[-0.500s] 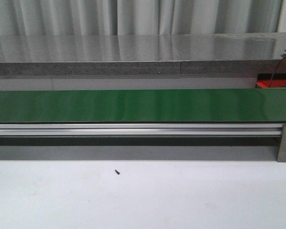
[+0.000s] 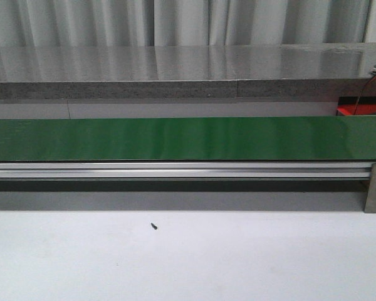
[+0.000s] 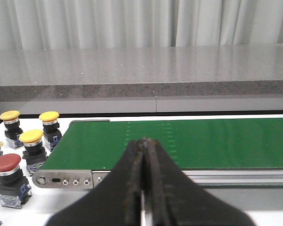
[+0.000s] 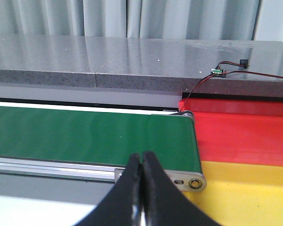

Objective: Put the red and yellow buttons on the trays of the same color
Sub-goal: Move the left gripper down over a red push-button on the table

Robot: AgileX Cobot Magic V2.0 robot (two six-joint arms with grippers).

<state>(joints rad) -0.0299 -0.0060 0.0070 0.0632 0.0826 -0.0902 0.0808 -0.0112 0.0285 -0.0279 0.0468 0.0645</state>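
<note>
In the left wrist view, a red button (image 3: 6,162) and three full yellow buttons (image 3: 10,116) (image 3: 49,116) (image 3: 31,136) stand on the white table beside the end of the green belt (image 3: 203,141). My left gripper (image 3: 144,142) is shut and empty, in front of the belt, apart from the buttons. In the right wrist view, a red tray (image 4: 245,136) and a yellow tray (image 4: 250,188) lie past the other end of the belt (image 4: 85,136). My right gripper (image 4: 142,155) is shut and empty at the belt's near edge. In the front view only a sliver of the red tray (image 2: 348,111) shows; neither gripper shows there.
The green belt (image 2: 175,138) runs across on an aluminium rail (image 2: 175,169). A grey stone ledge (image 2: 175,88) lies behind it, curtains beyond. A small circuit board with wires (image 4: 219,72) sits on the ledge. A small dark screw (image 2: 154,226) lies on the white table.
</note>
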